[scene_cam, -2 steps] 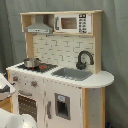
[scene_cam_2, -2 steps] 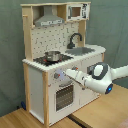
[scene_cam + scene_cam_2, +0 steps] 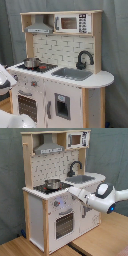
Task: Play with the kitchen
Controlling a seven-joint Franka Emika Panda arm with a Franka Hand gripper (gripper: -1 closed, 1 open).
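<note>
reaching toward the kitchen front by the knobs, hand state unclear

Kitchen: pale wood frame, white panels. Backsplash white, grey brick-line pattern. Hood grey. Hob black with red. Pot silver. Tap black. Sink grey. Microwave white, dark window. Arm white, blue spot. Backdrop grey-green. Floor light wood.
</note>
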